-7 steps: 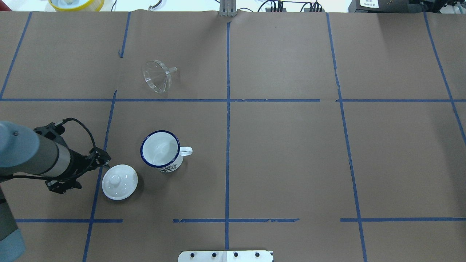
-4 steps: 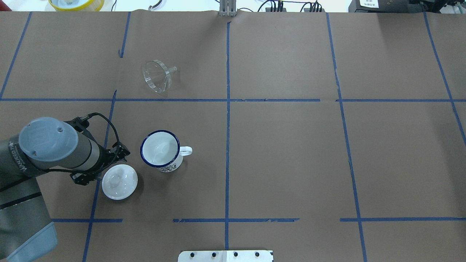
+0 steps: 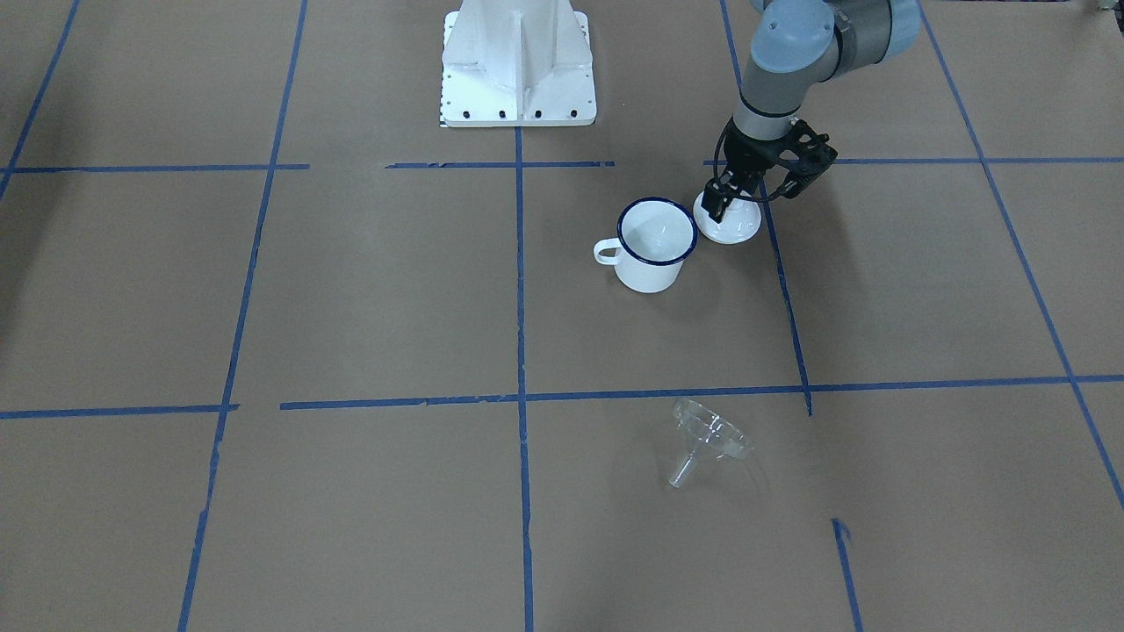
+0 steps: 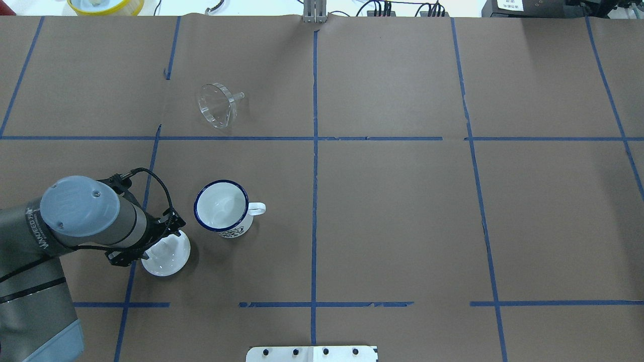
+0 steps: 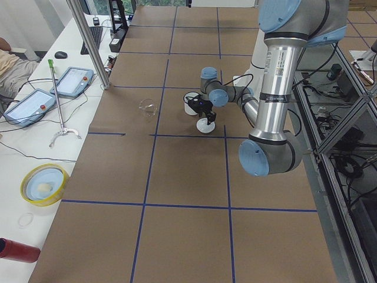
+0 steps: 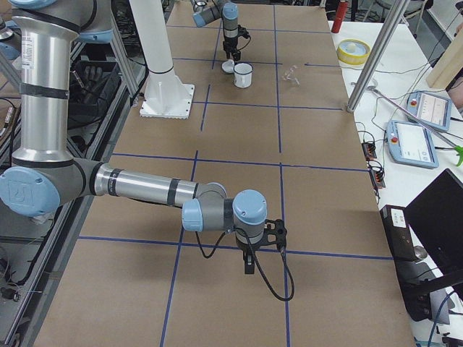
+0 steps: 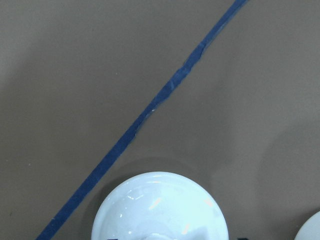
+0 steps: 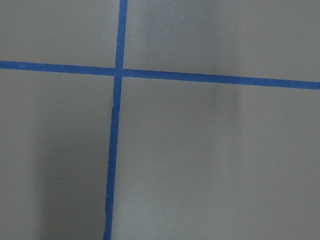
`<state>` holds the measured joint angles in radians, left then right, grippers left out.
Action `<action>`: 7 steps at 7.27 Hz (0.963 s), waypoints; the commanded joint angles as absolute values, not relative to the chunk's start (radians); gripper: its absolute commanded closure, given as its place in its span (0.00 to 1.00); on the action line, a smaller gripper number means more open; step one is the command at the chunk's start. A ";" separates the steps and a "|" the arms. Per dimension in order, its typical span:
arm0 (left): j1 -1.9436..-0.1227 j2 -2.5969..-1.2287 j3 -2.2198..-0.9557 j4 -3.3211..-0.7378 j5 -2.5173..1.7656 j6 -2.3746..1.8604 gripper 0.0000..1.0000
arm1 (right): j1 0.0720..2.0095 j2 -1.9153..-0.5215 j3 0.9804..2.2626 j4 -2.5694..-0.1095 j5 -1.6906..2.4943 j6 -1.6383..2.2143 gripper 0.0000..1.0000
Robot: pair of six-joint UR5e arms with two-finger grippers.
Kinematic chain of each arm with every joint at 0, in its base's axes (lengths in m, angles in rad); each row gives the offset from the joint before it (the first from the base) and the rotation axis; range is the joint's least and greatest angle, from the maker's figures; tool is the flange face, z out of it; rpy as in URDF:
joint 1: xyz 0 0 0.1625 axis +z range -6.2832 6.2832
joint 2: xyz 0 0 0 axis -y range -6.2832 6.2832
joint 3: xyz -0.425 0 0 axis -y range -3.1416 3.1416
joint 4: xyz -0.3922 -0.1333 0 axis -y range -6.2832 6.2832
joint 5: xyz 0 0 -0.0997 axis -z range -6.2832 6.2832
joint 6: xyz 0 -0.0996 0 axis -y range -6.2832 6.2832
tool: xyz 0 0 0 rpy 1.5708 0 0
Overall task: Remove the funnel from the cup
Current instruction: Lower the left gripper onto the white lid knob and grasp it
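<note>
The clear funnel (image 4: 219,104) lies on its side on the brown paper, far from the cup; it also shows in the front view (image 3: 708,442). The white mug with a dark blue rim (image 4: 221,206) stands upright and empty, handle to the right in the top view, to the left in the front view (image 3: 656,242). My left gripper (image 4: 171,232) hangs over a white domed lid (image 4: 167,256) just left of the mug, jaws apart. In the left wrist view the lid (image 7: 160,207) fills the bottom edge. My right gripper (image 6: 249,262) shows only in the exterior right view; I cannot tell its state.
The robot's white base plate (image 4: 312,353) is at the near table edge. Blue tape lines (image 4: 315,151) grid the paper. A yellow-rimmed dish (image 4: 104,5) and cables lie beyond the far edge.
My left arm has swung right and forward, bringing the gripper from left of the lid to over it. Funnel, mug and lid have not moved.
</note>
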<state>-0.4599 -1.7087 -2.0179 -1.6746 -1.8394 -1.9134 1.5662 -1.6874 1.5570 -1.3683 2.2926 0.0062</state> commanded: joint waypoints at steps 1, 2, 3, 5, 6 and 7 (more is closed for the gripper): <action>-0.443 -1.671 -2.028 -1.725 -1.839 -1.925 0.31 | 1.566 -1.687 1.559 -1.368 2.293 0.006 0.00; -0.443 -1.671 -2.028 -1.733 -1.839 -1.927 0.53 | 1.566 -1.687 1.557 -1.368 2.292 0.006 0.00; -0.443 -1.671 -2.028 -1.733 -1.839 -1.925 0.91 | 1.566 -1.687 1.557 -1.368 2.293 0.006 0.00; -0.451 -1.671 -2.051 -1.727 -1.839 -1.919 1.00 | 1.566 -1.687 1.557 -1.368 2.293 0.006 0.00; -0.456 -1.669 -2.078 -1.703 -1.839 -1.916 1.00 | 1.566 -1.687 1.557 -1.368 2.293 0.006 0.00; -0.457 -1.648 -2.174 -1.616 -1.839 -1.914 1.00 | 1.566 -1.687 1.559 -1.368 2.293 0.006 0.00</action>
